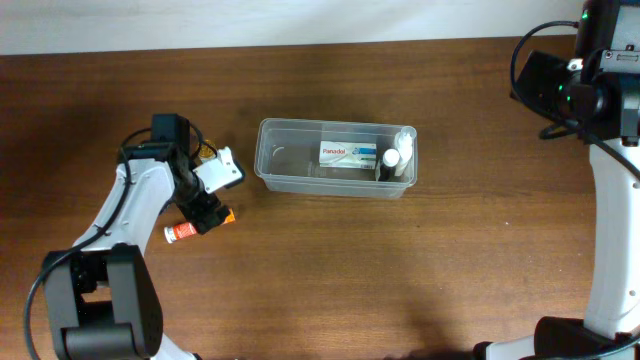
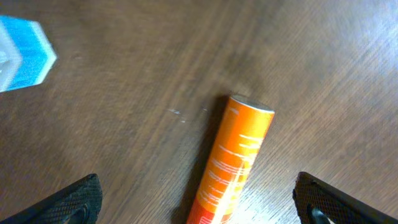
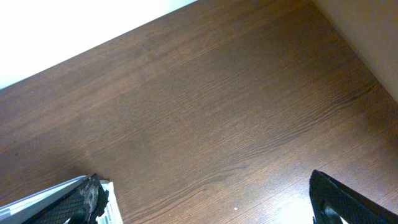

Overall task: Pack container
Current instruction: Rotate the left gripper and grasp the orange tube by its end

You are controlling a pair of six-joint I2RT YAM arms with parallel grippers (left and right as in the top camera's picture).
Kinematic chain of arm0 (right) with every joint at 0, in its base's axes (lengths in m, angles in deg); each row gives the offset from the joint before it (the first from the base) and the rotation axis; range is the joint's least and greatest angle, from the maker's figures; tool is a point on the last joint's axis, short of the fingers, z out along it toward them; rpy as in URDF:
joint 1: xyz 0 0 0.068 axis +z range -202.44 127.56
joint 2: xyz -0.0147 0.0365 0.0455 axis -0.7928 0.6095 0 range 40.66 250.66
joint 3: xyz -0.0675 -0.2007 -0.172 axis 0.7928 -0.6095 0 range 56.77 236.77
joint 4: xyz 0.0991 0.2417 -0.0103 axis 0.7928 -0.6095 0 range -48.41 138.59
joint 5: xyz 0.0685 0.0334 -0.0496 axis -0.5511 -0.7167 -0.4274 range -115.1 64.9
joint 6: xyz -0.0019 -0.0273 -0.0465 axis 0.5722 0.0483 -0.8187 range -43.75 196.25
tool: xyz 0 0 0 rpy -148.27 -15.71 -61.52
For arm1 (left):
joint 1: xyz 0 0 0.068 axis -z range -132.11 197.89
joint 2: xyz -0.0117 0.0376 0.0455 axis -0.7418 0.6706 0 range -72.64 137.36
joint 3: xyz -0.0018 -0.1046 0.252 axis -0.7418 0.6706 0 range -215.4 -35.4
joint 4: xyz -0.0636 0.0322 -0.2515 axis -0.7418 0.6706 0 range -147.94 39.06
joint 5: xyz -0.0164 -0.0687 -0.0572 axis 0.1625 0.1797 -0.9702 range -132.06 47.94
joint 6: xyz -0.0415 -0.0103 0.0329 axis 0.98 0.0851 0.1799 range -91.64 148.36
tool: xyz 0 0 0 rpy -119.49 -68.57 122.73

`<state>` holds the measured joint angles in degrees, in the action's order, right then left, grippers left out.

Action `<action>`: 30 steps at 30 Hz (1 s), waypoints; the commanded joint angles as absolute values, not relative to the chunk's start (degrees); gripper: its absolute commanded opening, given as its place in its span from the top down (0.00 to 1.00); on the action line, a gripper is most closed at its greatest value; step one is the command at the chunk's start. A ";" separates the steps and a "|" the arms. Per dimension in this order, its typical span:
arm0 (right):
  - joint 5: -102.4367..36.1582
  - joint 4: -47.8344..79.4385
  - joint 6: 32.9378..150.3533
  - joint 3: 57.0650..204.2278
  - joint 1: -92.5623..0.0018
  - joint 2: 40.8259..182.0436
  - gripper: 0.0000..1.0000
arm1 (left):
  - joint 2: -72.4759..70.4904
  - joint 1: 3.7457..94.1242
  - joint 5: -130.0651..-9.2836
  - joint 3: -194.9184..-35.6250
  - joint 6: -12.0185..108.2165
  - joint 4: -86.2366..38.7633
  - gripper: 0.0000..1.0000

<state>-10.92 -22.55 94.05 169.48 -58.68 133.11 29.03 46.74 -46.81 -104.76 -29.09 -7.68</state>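
Here's the left gripper spread wide over the orange tube, lying flat on the table (round, so a skewed pinch could send it rolling). Beyond, the container sits mid-table, well apart; the right gripper, also spread and empty, hangs far off.

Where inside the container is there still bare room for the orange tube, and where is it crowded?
The container's left half is bare, from its left wall to the Panadol box. Its right end is crowded: small bottles sit between the box and the right wall. The table in front of the container is open wood.
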 commanded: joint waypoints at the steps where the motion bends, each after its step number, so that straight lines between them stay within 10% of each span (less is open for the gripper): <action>1: -9.81 -22.41 94.07 170.31 -58.90 133.19 0.02 | 27.74 46.59 -48.23 -102.35 -37.04 -7.81 0.02; 30: -9.81 -22.41 94.07 170.31 -58.90 133.19 0.02 | 32.68 46.59 -48.10 -97.98 -37.24 -15.44 0.02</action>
<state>-10.92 -22.55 94.03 169.48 -58.68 133.11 30.99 46.74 -46.81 -98.49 -36.37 -15.38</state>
